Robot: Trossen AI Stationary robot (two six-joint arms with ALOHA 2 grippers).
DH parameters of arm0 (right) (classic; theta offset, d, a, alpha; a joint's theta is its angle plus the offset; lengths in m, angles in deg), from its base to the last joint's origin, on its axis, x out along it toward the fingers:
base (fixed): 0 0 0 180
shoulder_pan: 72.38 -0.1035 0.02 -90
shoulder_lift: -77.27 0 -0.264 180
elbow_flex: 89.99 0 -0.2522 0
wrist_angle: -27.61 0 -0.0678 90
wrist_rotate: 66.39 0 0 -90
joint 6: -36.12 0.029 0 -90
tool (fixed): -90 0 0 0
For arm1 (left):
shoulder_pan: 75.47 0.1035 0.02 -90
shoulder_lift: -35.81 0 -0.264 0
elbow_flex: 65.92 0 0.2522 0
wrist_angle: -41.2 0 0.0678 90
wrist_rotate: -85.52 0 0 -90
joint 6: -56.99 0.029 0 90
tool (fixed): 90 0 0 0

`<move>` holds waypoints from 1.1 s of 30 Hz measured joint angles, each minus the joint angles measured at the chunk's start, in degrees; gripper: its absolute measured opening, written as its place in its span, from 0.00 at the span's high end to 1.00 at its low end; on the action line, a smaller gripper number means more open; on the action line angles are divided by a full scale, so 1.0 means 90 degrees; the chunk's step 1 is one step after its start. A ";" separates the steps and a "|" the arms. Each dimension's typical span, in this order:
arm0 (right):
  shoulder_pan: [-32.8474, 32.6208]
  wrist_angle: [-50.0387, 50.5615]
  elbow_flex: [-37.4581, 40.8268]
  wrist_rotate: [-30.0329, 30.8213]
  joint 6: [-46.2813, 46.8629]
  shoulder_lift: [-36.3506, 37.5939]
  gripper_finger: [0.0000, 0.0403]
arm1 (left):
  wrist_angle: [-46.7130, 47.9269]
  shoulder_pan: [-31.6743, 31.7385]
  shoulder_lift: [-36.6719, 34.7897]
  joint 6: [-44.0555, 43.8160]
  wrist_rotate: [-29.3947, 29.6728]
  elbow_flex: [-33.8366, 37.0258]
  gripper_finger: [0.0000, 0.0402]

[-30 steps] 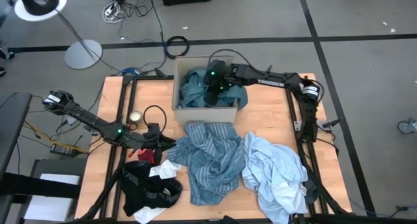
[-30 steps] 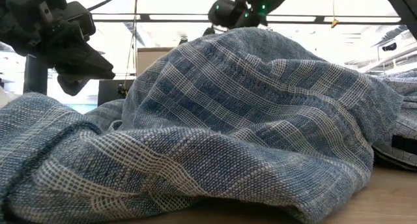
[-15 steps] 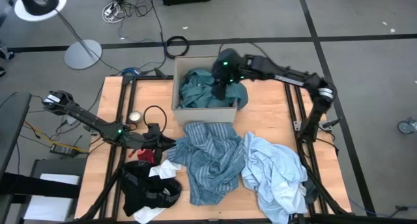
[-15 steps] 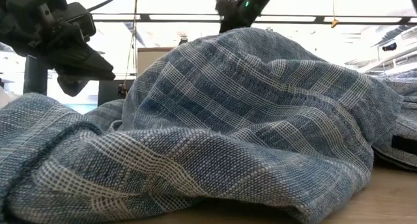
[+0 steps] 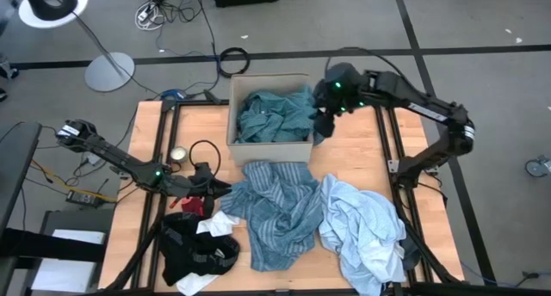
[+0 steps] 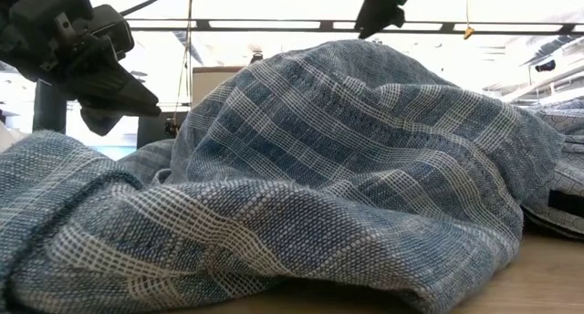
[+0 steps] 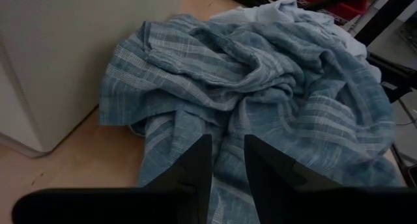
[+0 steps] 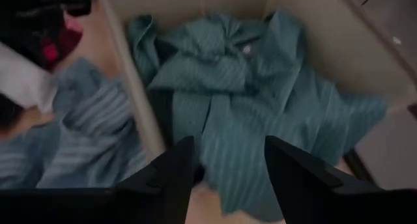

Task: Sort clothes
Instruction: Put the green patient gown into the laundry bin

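While the clothes at the near edge lie heaped, the black piece with a white sock sits at seven o'clock and the pale blue shirt at five o'clock. Between them, at worktop centre, sprawls the blue striped shirt. Just beside its nine o'clock edge hovers the left hand, fingers a narrow gap apart, holding nothing. Farther off, at twelve o'clock, the tan cardboard box holds the teal top, one corner draped over its three o'clock wall. Above that wall hangs the right hand, fingers spread, empty.
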 joint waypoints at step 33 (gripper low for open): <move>0.0085 -0.4457 0.5067 0.2093 0.0126 0.1065 0.95 | 0.0353 -0.0001 0.0000 0.1168 0.0187 0.0000 0.77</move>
